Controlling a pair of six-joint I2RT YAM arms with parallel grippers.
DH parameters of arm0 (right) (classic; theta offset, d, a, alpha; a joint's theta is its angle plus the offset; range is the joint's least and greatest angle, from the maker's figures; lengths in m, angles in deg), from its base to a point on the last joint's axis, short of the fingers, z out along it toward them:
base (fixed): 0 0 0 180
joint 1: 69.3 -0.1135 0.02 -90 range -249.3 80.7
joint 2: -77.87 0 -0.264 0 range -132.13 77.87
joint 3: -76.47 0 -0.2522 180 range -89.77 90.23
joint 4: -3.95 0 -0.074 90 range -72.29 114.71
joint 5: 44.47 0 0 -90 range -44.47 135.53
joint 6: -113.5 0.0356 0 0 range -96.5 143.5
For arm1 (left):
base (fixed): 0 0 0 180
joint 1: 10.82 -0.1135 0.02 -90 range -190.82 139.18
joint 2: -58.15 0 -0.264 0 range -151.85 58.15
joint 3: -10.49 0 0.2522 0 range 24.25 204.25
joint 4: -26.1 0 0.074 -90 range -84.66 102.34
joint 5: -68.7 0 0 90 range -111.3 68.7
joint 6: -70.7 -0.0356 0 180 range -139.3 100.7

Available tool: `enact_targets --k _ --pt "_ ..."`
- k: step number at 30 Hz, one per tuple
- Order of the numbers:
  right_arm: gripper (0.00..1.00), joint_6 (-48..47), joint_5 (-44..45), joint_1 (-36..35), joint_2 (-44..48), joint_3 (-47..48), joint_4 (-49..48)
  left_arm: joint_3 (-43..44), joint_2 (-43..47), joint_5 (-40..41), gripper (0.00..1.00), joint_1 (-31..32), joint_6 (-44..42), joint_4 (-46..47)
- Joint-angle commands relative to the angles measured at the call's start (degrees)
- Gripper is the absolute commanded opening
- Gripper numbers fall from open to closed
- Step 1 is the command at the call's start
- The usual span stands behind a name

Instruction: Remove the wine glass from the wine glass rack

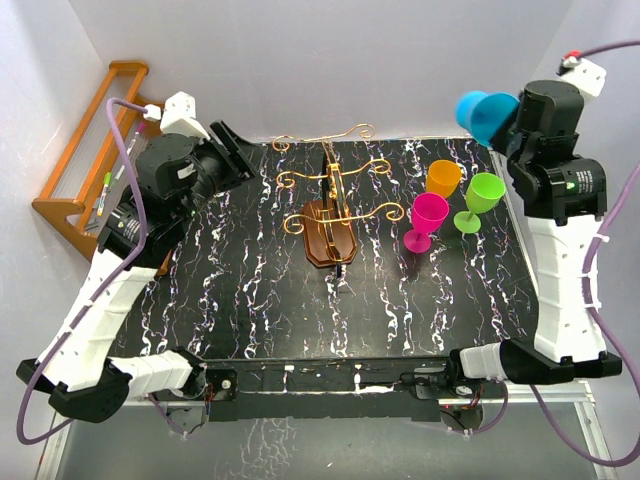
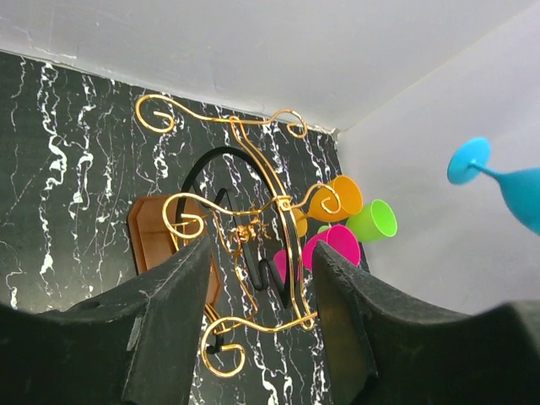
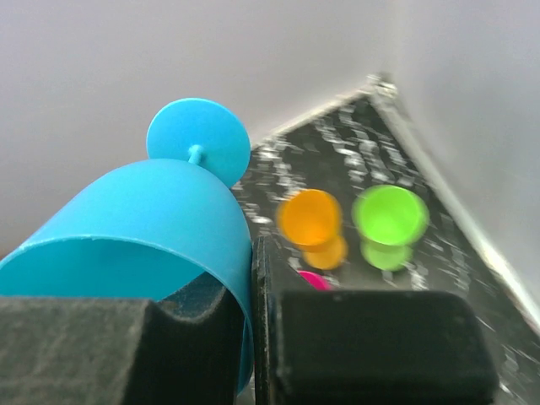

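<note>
Overhead, the right jaws are being hidden; their clamp on the rim of the wine glass (image 3: 143, 228) is being shown wrist-side only. Left jaws are being held partly open.

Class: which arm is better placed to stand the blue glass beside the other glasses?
Right: the right gripper holds the blue glass by its rim; the left gripper is open, facing the rack.

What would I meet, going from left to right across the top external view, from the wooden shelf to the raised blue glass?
wooden slatted shelf → left gripper → wine glass rack → pink glass → blue wine glass. The orange glass and green glass overlap their neighbours, so they are left out.
</note>
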Motion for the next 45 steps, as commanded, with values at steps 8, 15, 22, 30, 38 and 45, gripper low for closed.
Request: enact_targets --k 8,15,22,30,38,45 --pt "0.08 -1.47 -10.33 21.84 7.71 -21.93 10.26 -5.42 4.04 -2.20 0.48 0.09 -1.52 0.03" --pt "0.08 0.05 -16.62 24.68 8.10 -34.09 7.04 -9.73 8.84 -1.14 0.48 0.11 -0.83 -2.67" --pt "0.12 1.08 -18.07 24.88 6.72 -44.22 0.05 -15.56 13.53 -1.31 0.47 0.08 1.65 -4.09" --pt "0.16 1.17 -17.04 24.88 4.93 -51.62 -7.64 -16.23 15.88 1.74 0.47 0.11 1.36 -6.33" --pt "0.37 2.49 -17.31 24.88 2.37 -50.54 -10.16 -14.98 16.05 2.88 0.47 0.13 0.48 -8.37" --pt "0.63 2.66 -16.35 24.88 6.21 -43.37 -6.60 -15.58 15.80 3.34 0.49 0.12 0.11 -8.92"
